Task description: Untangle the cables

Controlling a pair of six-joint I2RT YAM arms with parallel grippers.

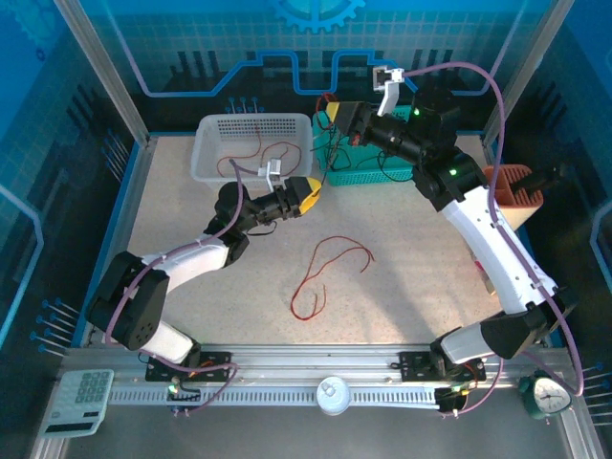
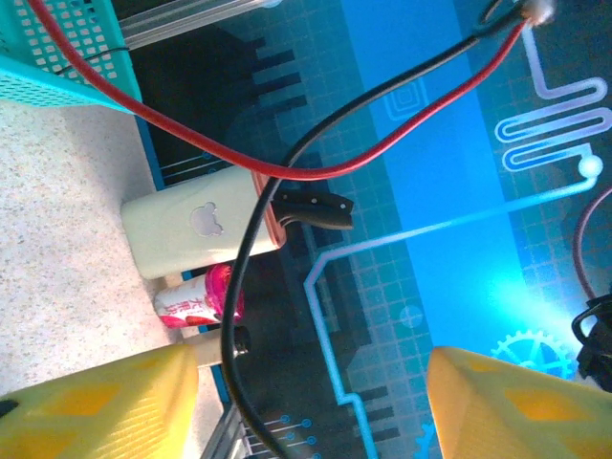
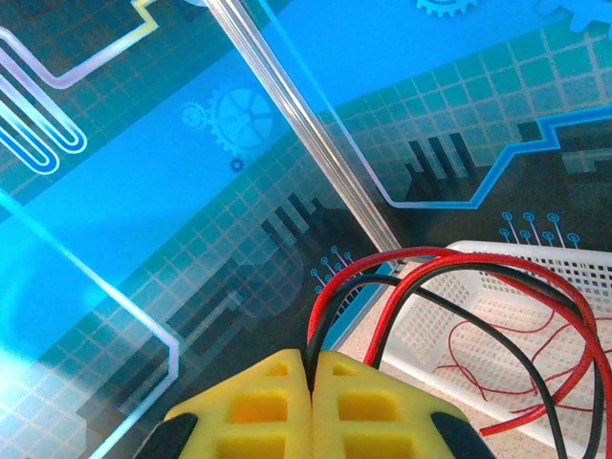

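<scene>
While right jaws pinch the cables (image 3: 430,251), left jaws draw together

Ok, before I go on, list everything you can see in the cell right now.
Loose cable: one, red, table centre.
Held cables: several strands, red and black, pinched at right end effector.
White basket: one, white, far left, red cable inside.
Teal basket: one, teal, far centre.
Calculator: one, pale, near left.
Clock: one, green-rimmed, near right.
Left end effector: one, yellow, open, black cable between fingers.
Right end effector: one, yellow, shut.
</scene>
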